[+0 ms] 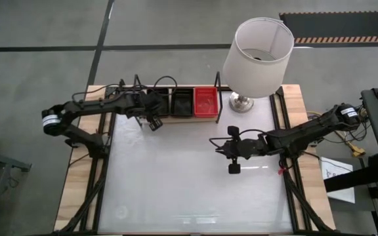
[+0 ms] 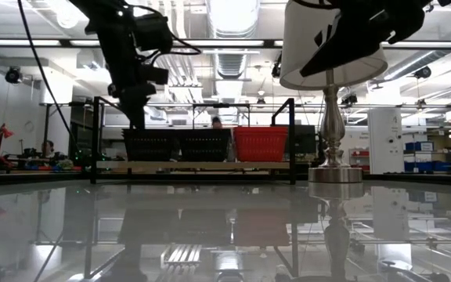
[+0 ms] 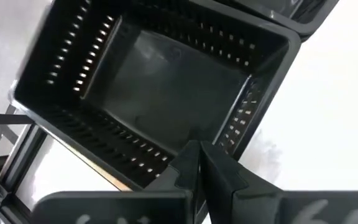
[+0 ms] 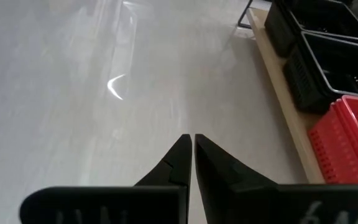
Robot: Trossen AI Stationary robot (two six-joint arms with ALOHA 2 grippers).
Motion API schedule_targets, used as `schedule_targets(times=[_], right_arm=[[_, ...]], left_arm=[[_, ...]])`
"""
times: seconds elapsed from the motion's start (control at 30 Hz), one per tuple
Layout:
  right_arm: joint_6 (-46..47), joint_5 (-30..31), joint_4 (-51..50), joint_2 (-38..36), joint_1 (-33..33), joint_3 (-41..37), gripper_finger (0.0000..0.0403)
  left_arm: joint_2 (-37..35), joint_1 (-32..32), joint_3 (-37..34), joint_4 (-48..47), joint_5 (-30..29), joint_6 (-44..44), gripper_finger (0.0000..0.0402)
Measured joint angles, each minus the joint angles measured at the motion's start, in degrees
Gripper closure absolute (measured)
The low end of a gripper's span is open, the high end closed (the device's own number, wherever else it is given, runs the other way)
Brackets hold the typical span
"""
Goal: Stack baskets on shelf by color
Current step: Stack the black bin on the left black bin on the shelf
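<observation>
The left gripper (image 1: pixel 155 122) hangs at the left end of the shelf (image 2: pixel 194 166), directly over the black basket (image 3: pixel 160 93) standing there; in its wrist view its fingers (image 3: pixel 188 165) are pressed together with nothing between them, their tips just above that basket's near rim. This looks like the moment right after a placement, or just ahead of a fresh grip on that rim, and the frames do not settle which. The right gripper (image 1: pixel 233 149) waits over the bare white surface (image 1: pixel 189 190), well apart from the shelf, its fingers (image 4: pixel 182 158) likewise closed on nothing. Three basket positions fill the shelf side by side: two black ones, the second black basket (image 1: pixel 181 103) in the middle, and one red basket (image 1: pixel 206 102) at the right end, near the lamp (image 1: pixel 258 52). Whether any position is a nested stack cannot be told. No loose basket shows on the surface, so the next move probably calls for lifting the left arm clear, or for opening its fingers if the basket needs straightening.
</observation>
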Motion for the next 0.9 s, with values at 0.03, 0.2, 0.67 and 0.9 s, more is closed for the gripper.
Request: schedule_targets(times=[0.03,0.2,0.67,0.9], right_arm=[[0.0,0.0,0.1,0.0,0.0,0.0,0.0390],[0.6,0.0,0.4,0.0,0.0,0.0,0.0390],[0.6,0.0,0.4,0.0,0.0,0.0,0.0390],[0.5,-0.1,0.4,0.0,0.0,0.0,0.0390]], left_arm=[[-0.2,0.0,0.0,0.0,-0.1,0.0,0.0402],[-1.5,0.0,0.1,-1.5,-0.3,-0.2,0.0402],[-1.9,0.0,-0.2,-6.4,-3.5,-4.5,0.0402],[-2.0,0.0,0.1,-7.3,-4.8,-4.7,0.0402]])
